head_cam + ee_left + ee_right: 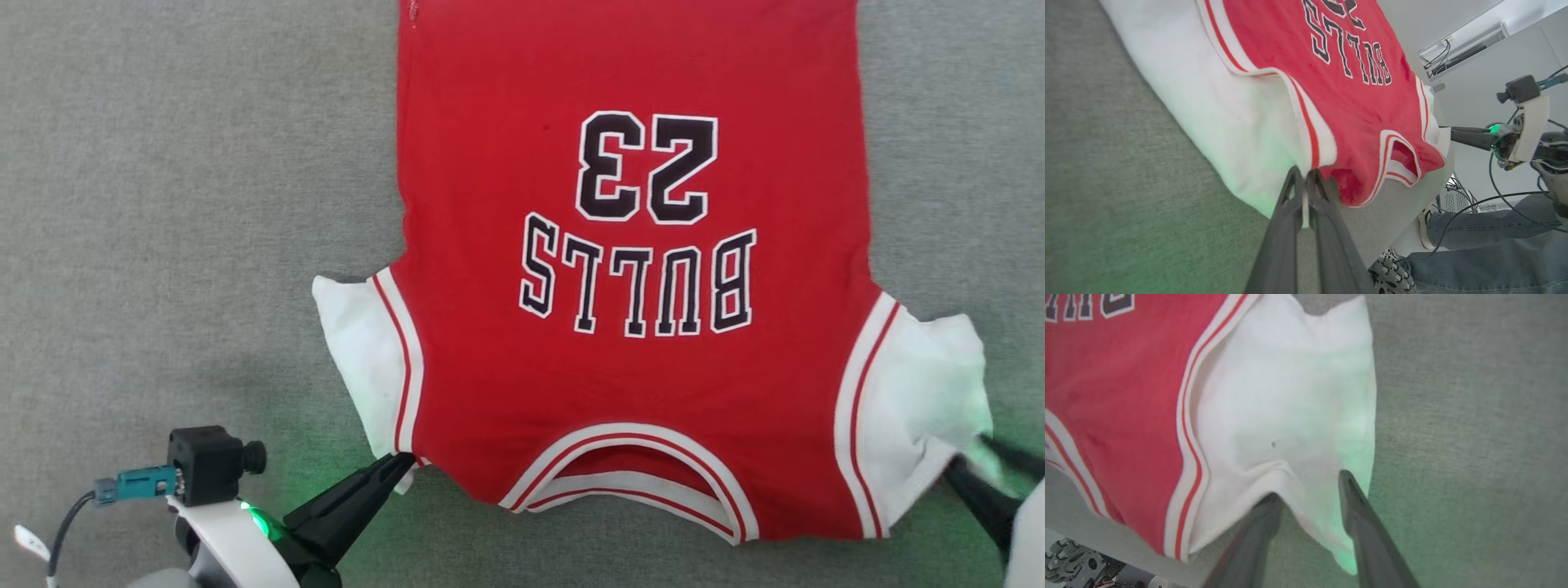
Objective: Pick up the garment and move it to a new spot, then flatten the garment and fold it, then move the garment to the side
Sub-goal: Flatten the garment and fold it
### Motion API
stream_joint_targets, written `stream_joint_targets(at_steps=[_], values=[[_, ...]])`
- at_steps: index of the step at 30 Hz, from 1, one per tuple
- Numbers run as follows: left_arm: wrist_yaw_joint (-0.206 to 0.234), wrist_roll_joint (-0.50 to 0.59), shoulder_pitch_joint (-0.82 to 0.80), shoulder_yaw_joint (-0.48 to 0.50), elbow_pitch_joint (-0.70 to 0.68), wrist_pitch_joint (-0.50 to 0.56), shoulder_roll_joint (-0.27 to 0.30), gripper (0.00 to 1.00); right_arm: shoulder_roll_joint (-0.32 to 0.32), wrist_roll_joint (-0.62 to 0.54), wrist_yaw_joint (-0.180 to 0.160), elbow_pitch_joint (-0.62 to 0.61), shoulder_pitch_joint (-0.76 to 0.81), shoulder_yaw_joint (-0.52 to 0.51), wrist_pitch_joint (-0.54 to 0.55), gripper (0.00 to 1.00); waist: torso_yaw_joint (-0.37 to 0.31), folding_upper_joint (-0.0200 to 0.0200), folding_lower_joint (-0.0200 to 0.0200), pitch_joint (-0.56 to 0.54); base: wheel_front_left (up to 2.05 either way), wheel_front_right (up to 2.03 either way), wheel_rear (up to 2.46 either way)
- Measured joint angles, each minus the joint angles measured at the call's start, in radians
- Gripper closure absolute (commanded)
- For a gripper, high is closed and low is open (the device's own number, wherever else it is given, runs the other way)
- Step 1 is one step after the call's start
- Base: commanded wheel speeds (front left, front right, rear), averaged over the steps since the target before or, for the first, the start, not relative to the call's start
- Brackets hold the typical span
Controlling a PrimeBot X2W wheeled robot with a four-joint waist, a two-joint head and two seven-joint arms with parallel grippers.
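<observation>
The garment [637, 384], a red jersey with white side panels and black "BULLS 23" lettering, lies spread flat on the grey table, its neck toward me. My left gripper [400, 464] is shut on the garment's near left shoulder corner; the left wrist view shows its fingers [1303, 175] pinched on the garment's own white cloth. My right gripper [976, 457] is at the near right corner. In the right wrist view its jaws [1308, 486] stand apart, the garment's white panel [1290, 416] lying loose between them.
The grey fabric-covered table [180, 204] stretches wide to the left and right of the garment. The left wrist view shows the table's near edge, a person's legs in jeans [1494, 245] beyond it, cables, and my right gripper [1447, 132].
</observation>
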Motion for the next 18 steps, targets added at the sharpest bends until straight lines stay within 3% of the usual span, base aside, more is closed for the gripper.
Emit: stream_joint_targets(at_steps=[5, 9, 12, 13, 18], values=[[0.000, 0.015, -0.023, -0.010, 0.000, 0.000, -0.022, 1.00, -0.016, 0.008, 0.000, -0.087, -0.075, -0.083, 0.016, 0.00, 0.027, 0.0000, 0.0000, 0.020, 0.00, 0.00, 0.00], [0.000, 0.031, -0.050, -0.019, -0.013, -0.003, -0.042, 1.00, -0.066, -0.002, 0.000, -0.089, -0.279, -0.115, 0.046, 0.00, 0.053, 0.0000, 0.0000, 0.043, 0.00, 0.00, 0.00], [0.000, 0.045, -0.085, -0.031, -0.025, -0.003, -0.055, 1.00, -0.095, -0.015, 0.000, 0.010, -0.499, -0.080, 0.068, 0.00, 0.077, 0.0000, 0.0000, 0.069, 0.00, 0.00, 0.00], [0.000, 0.064, -0.108, -0.046, -0.032, -0.003, -0.065, 1.00, -0.114, -0.037, 0.000, 0.113, -0.637, -0.032, 0.088, 0.00, 0.097, 0.0000, 0.0000, 0.088, 0.00, 0.00, 0.00], [0.000, 0.073, -0.165, -0.084, -0.046, -0.002, -0.101, 1.00, -0.150, -0.123, 0.000, 0.374, -0.933, 0.083, 0.141, 0.00, 0.156, 0.0000, 0.0000, 0.142, 0.00, 0.00, 0.00]])
